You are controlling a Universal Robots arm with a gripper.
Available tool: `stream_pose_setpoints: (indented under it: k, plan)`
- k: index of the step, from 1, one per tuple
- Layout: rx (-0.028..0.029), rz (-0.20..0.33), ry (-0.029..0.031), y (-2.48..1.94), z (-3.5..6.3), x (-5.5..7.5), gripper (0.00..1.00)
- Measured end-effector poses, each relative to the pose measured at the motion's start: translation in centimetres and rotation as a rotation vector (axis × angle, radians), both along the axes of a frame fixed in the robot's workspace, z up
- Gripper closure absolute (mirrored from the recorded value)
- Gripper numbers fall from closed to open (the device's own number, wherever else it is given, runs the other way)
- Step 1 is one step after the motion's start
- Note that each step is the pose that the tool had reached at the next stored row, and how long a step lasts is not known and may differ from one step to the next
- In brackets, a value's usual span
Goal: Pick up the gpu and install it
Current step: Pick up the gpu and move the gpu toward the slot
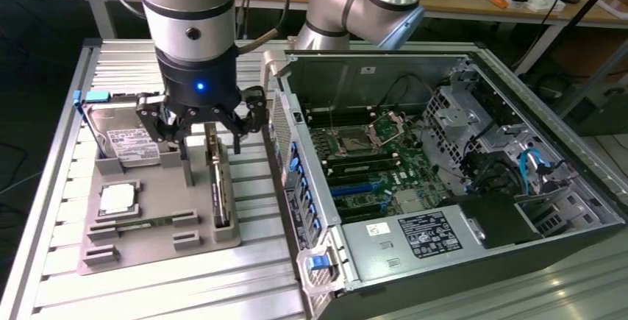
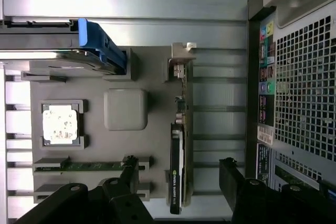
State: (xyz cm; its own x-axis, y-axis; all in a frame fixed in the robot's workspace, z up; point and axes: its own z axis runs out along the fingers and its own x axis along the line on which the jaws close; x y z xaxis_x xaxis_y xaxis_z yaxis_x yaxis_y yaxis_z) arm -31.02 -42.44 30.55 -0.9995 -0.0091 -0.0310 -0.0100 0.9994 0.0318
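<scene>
Gripper [image 1: 204, 134] spread wide over the gpu [image 1: 218, 187], grasping nothing.

The gpu stands on its long edge in a slot of the grey fixture tray [image 1: 147, 250], apparently so that its broad faces are offered to the jaws. In the wrist view one finger sits on each side of the card, clear of it. The hard drive [image 1: 128, 140], CPU [image 1: 118, 198] and memory stick [image 1: 147, 224] share the tray. The open computer case [image 1: 412, 165] lies just beside it.

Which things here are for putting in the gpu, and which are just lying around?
For the job:
- the gpu, standing on edge in the gray tray
- the gripper, open above the gpu
- the computer case

Just lying about, in the same tray:
- the hard drive
- the processor chip
- the memory stick
</scene>
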Motion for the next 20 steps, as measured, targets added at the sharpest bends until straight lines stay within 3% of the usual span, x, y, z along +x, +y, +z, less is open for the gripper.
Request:
stream_pose_setpoints:
  k: [9, 20]
  plan:
    - [-0.0001, -0.009, 0.0001, -0.59, -1.66, 0.3, 0.27]
    - [-0.0001, -0.045, 0.0001, -0.64, -3.7, 0.0, 0.27]
